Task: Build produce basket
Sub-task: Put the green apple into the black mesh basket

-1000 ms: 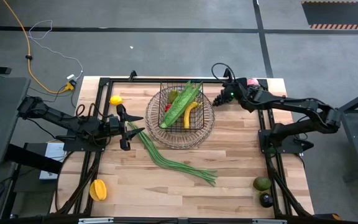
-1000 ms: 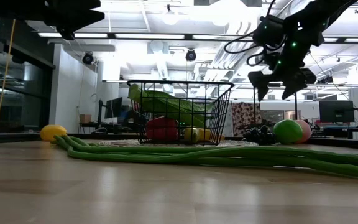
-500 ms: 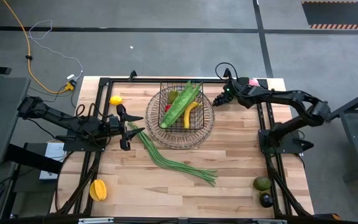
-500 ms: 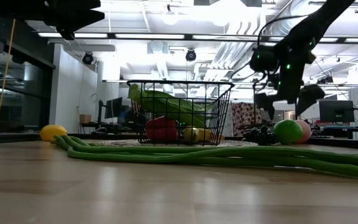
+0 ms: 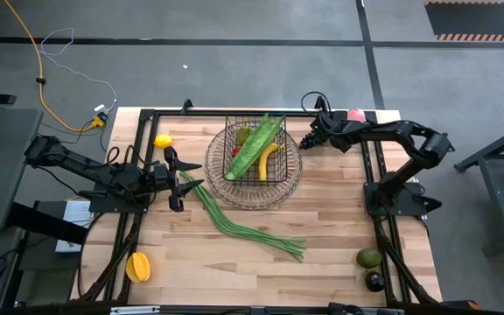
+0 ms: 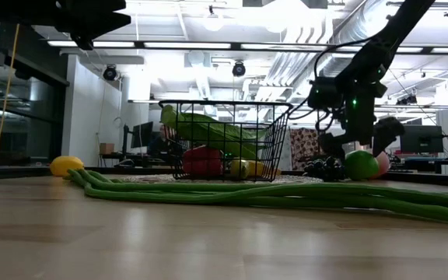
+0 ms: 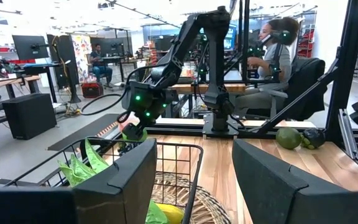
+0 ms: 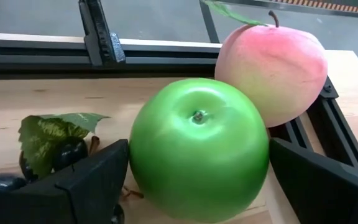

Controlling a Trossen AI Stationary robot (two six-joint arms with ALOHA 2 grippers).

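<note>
Green fills the right wrist view: the green apple [image 8: 199, 148] sits square between the spread fingers [image 8: 92, 180] of the right tool [image 5: 322, 133], one finger to each side and neither quite touching it, so I'd say the step in hand is picking this apple for the basket [image 5: 254, 153]. Just behind the apple and touching it is the pink apple [image 8: 270, 67], and just off one finger lie the dark grapes [image 8: 61, 152] with their leaf. From the low view the right tool [image 6: 348, 148] is down at worktop [image 5: 339, 227] level beside the fruit. Next, I reckon, the fingers must close on the green apple alone without nudging the pink one or catching the grapes, then lift clear over the basket rim, which stands just to the tool's side. The left tool [image 5: 175, 166] waits with fingers apart on the basket's far side, by the long green beans [image 5: 234, 223] and the lemon [image 5: 163, 141]
</note>
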